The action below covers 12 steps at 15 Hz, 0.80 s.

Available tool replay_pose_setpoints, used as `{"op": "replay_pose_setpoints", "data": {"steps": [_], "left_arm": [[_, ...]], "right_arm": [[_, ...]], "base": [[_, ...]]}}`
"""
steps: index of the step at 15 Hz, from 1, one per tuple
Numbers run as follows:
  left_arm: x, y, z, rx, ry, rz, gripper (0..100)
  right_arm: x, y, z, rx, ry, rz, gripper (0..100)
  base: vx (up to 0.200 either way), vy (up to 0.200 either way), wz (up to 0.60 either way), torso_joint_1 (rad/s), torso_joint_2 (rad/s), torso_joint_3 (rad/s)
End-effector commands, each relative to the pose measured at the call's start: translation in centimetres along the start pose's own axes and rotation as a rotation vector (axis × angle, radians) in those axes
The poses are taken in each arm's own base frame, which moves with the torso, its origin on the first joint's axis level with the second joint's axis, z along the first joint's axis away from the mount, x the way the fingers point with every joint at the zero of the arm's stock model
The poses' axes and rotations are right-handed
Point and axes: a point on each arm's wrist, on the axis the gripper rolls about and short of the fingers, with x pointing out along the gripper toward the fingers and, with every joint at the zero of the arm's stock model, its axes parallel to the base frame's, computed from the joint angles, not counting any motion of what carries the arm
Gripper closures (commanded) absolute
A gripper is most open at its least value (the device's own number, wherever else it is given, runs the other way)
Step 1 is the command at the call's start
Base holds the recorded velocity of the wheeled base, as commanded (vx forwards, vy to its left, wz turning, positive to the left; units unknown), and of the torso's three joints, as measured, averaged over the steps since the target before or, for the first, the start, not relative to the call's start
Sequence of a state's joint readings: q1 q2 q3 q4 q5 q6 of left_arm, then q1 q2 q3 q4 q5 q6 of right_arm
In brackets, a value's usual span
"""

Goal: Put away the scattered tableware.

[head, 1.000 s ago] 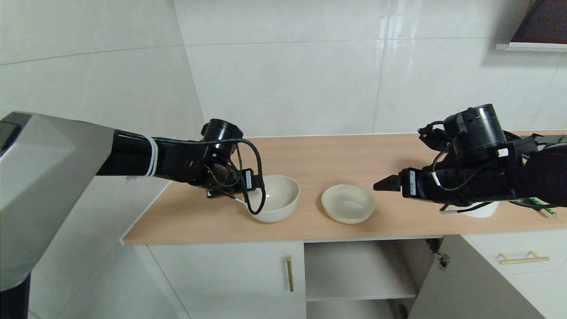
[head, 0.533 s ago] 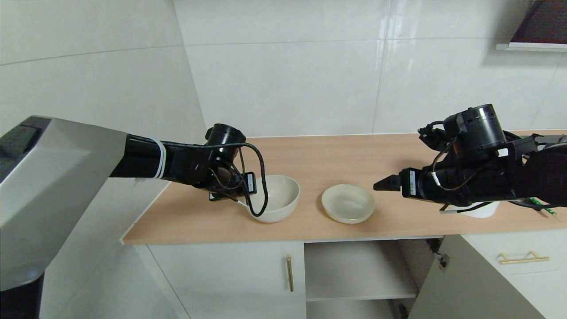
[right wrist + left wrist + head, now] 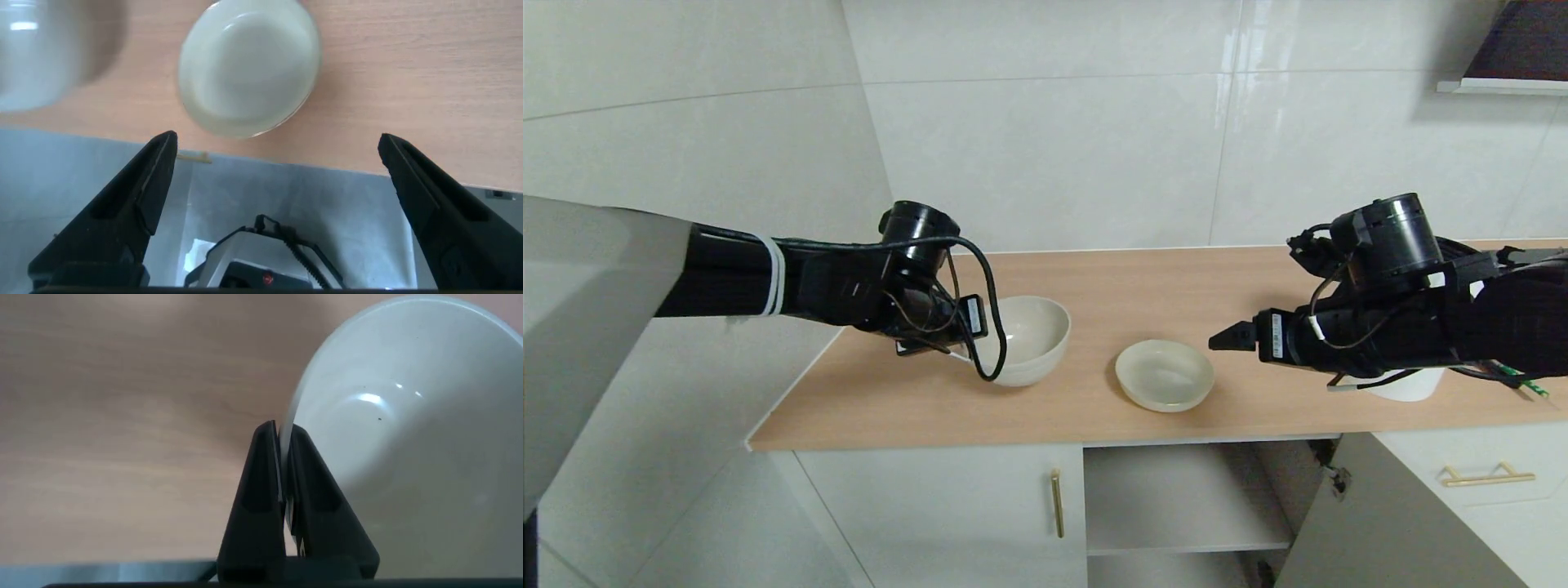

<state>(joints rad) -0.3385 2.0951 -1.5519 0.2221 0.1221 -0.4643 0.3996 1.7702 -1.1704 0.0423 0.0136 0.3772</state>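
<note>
A large white bowl hangs slightly tilted just above the wooden counter at its left part. My left gripper is shut on the bowl's near-left rim. In the left wrist view the two fingers pinch that rim of the large bowl. A smaller shallow cream bowl sits on the counter near the front edge. My right gripper hovers just right of it, open and holding nothing. From the right wrist, the small bowl lies beyond the spread right gripper.
A white dish and a green item lie under the right arm. Below the counter a cabinet stands open with a bare shelf, its door swung out to the right. A closed door with a gold handle is left of it.
My left gripper has lifted the large bowl off the counter. The right arm has barely shifted.
</note>
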Motion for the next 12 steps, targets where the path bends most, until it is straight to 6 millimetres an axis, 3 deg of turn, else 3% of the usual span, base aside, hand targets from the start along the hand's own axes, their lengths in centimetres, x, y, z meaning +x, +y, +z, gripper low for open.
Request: {"op": "replay_pose_setpoints", "data": {"steps": [1, 2, 3, 6, 9, 12], "left_arm": [[-4.6, 0.2, 0.9, -0.011, -0.063, -0.04, 100], [-5.1, 0.2, 0.9, -0.012, -0.071, -0.044, 100], [-7.3, 0.3, 1.3, -0.016, -0.109, -0.064, 100], [-10.2, -0.3, 1.0, -0.003, -0.138, -0.11, 100], [-10.6, -1.0, 0.4, 0.015, -0.13, -0.128, 100], [-10.6, -1.0, 0.4, 0.015, -0.13, -0.128, 100]], "right_arm": [[3.7, -0.2, -0.7, -0.01, 0.027, -0.132, 0], [4.3, -0.3, -0.8, -0.014, 0.027, -0.165, 0], [7.0, -0.5, -1.6, -0.028, 0.037, -0.276, 0], [10.1, -0.7, -2.5, -0.014, 0.065, -0.313, 0], [12.0, -0.2, -2.9, -0.009, 0.079, -0.311, 0], [12.1, -0.1, -2.6, 0.009, 0.049, -0.299, 0]], "base": [[0.0, 0.0, 0.0, 0.0, 0.0, 0.0], [0.0, 0.0, 0.0, 0.0, 0.0, 0.0], [0.0, 0.0, 0.0, 0.0, 0.0, 0.0], [0.0, 0.0, 0.0, 0.0, 0.0, 0.0], [0.0, 0.0, 0.0, 0.0, 0.0, 0.0], [0.0, 0.0, 0.0, 0.0, 0.0, 0.0]]}}
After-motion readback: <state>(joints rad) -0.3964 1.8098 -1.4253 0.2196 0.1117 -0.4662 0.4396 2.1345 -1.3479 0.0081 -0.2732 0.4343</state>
